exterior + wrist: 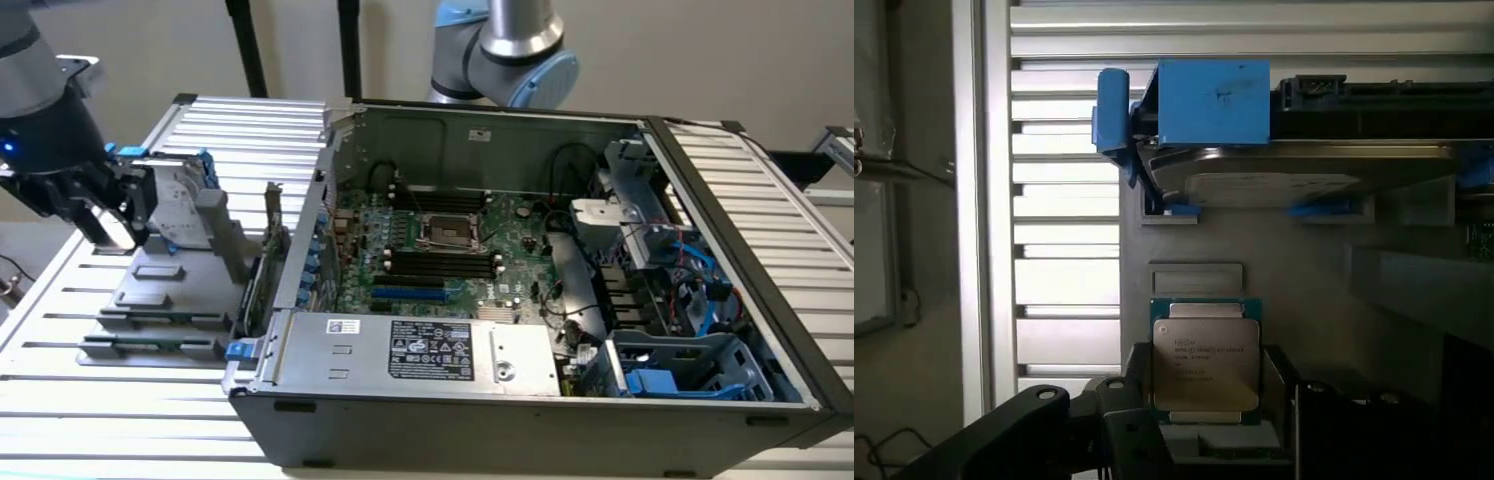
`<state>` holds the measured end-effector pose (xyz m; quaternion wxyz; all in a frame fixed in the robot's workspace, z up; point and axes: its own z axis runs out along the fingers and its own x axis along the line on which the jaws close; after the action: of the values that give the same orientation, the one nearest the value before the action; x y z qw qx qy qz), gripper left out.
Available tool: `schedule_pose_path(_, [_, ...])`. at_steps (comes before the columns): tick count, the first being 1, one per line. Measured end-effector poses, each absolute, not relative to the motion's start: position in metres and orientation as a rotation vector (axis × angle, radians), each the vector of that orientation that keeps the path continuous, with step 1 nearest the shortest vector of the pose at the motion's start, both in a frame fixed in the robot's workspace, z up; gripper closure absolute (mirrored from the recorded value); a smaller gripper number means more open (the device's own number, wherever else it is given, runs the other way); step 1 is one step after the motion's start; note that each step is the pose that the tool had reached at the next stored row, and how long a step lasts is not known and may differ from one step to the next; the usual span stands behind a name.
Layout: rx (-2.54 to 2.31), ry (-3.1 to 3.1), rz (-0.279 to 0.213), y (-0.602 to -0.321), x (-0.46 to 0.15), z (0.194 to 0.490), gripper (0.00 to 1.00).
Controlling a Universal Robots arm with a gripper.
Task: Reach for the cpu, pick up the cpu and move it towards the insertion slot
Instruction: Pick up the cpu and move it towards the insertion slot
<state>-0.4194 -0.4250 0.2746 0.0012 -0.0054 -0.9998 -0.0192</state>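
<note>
Gripper (pixel 118 238) sat over the grey tray (pixel 160 300) on the slatted table (pixel 80 400), at the exterior view's left of the open computer case (pixel 400 430).

Wrist view: cpu (pixel 1206 365) was right between the fingers (pixel 1278 390), metal top facing the camera with printed text readable. Fingers were pressed against two opposite edges of it, with no gap visible on either side, so it was pinching the cpu. It was clear of the tray.

Beyond the cpu in that view was a shallow rectangular recess (pixel 1197 278) in the tray, then the hard drive (pixel 1294 175) in its blue frame (pixel 1214 100). In the exterior view the drive stood upright just beside the gripper.

Socket (pixel 447 232) was on the green circuit board (pixel 521 240) inside the case: shiny frame, dark centre, black memory slots (pixel 441 265) alongside it. Nothing was seated in it. Cpu and socket were well apart, with the case's side wall between them.
</note>
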Motion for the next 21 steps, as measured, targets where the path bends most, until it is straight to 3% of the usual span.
schedule_pose_path(21, [0.103,-3.134,-0.081,-0.426,-0.393,0.370,0.46])
